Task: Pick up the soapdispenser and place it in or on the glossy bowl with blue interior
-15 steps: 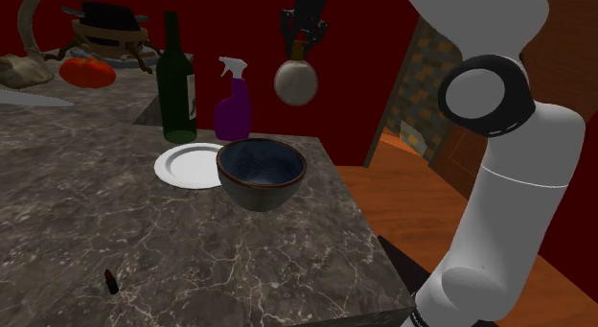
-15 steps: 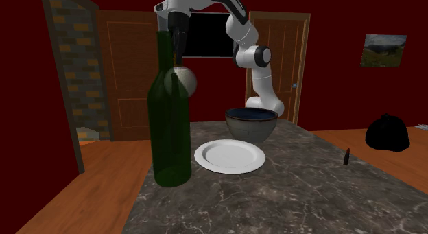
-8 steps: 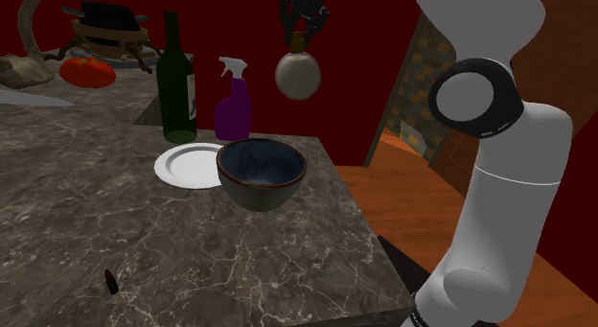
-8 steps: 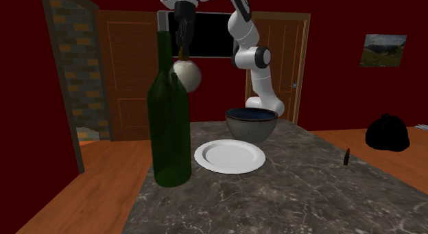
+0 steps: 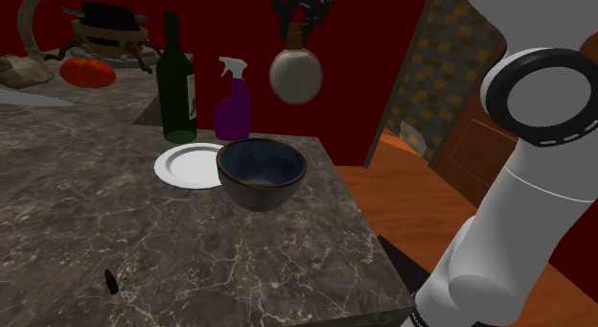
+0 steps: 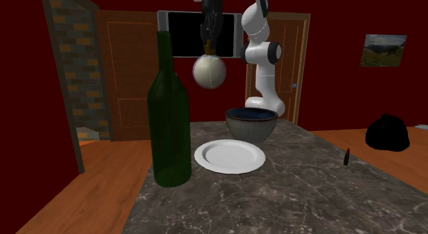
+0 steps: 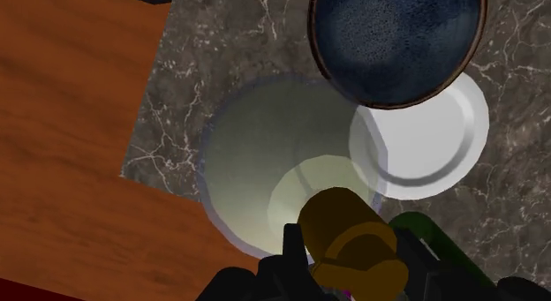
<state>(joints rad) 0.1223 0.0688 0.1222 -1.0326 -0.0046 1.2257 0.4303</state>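
The gripper [image 5: 296, 26] is clamped on the brown pump top of the soap dispenser [image 5: 295, 74], whose round pale body hangs in the air at the upper middle of the shoulder view, above and slightly right of the bowl [image 5: 259, 195]. That dark bowl with its blue inside stands on the marble counter [image 5: 115, 229] near the frame's centre, just beside the white plate [image 5: 180, 168] on its left. Behind them, toward the upper left, stand a purple spray bottle [image 5: 233, 112] and a green bottle [image 5: 176, 85].
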